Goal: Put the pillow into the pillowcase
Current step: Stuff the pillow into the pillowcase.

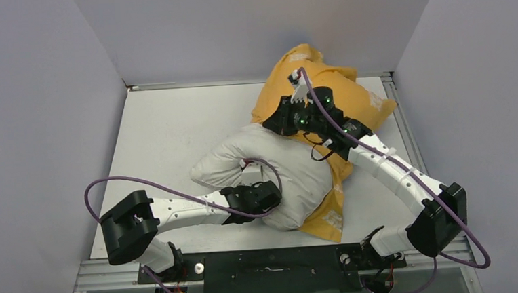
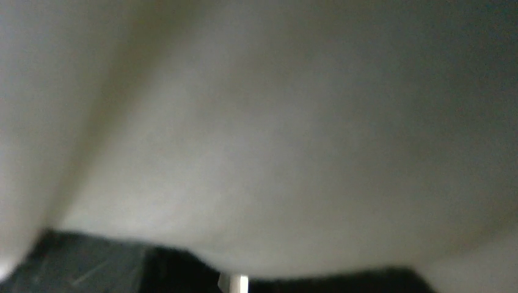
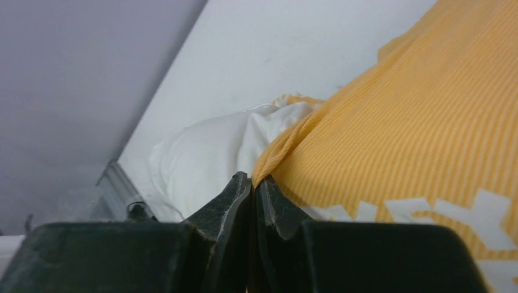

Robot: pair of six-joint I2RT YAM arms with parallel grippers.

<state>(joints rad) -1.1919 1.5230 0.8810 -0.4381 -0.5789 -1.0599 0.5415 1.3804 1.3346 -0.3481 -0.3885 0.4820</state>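
The off-white pillow lies across the middle of the table. Its far end is tucked into the orange-yellow pillowcase, which also trails under it to the near right. My left gripper is pressed into the pillow's near end. In the left wrist view the pillow fills the frame and bulges over the dark jaws, which look shut on its fabric. My right gripper sits at the pillowcase mouth. In the right wrist view this gripper is shut on the pillowcase hem, with the pillow beside it.
The grey table is boxed in by walls at the left, back and right. A purple cable loops from the left arm over the table's left side. The pillowcase's closed end rides up against the back wall.
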